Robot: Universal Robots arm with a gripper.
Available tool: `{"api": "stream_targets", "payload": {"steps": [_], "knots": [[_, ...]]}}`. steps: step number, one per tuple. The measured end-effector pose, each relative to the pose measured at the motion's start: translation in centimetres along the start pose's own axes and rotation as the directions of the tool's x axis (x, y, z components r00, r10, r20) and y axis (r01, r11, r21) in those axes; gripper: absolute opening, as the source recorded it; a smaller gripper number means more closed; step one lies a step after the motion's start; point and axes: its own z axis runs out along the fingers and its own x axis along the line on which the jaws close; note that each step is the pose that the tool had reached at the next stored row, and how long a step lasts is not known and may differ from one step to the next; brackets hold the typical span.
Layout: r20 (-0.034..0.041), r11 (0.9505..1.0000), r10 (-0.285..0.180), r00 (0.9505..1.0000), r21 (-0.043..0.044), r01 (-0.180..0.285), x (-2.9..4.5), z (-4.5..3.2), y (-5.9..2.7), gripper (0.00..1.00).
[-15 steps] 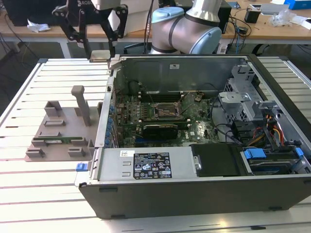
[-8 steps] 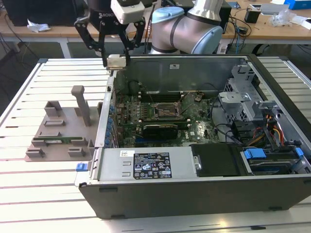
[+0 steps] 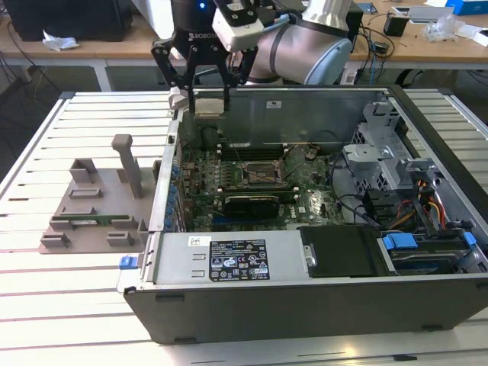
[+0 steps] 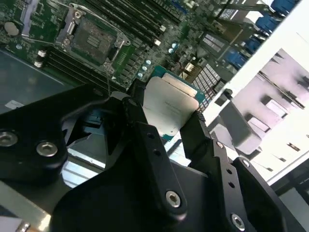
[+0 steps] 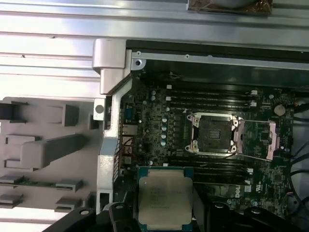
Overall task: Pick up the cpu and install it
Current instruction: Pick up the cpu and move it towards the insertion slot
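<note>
1. The gripper [image 3: 206,97] hangs over the far end of the open computer case [image 3: 305,305], toward the exterior view's left and above the case wall on that side.
2. Its two black fingers [image 4: 145,135] are clamped on the cpu [image 4: 170,102], one on each of two opposite edges. The chip is held in the air, clear of the board below.
3. In both wrist views the cpu shows a pale metal top plate with a thin green rim and sits roughly flat between the fingers.
4. The motherboard [image 3: 252,191] lies on the floor of the case. Its socket [image 5: 212,134] stands bare near the middle of the board, well apart from the chip, to the exterior view's right of it and nearer.
5. A metal hold-down frame [image 5: 258,140] appears to be swung open beside the socket, though its exact angle is hard to judge.
6. A grey-brown tray [image 3: 76,187] with upright posts rests on the slatted table [image 3: 46,305], just beside the case on the exterior view's left.
7. A green memory stick [image 3: 85,223] lies in a slot toward the tray's near side.
</note>
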Motion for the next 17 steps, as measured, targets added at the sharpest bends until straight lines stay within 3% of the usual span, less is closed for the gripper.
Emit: {"api": "stream_targets", "payload": {"steps": [2,9,13,17], "knots": [[-0.0009,1.0000,0.000,1.0000,-0.0002,0.000,-1.05,0.41,-0.03,0.54],[-0.0026,1.0000,0.000,1.0000,-0.0002,0.000,-3.17,1.23,-0.11,0.54],[-0.0063,1.0000,0.000,1.0000,-0.0004,0.000,-5.33,2.45,-0.12,0.54],[-0.0085,1.0000,0.000,1.0000,-0.0005,0.000,-6.58,3.62,-0.09,0.54]]}}
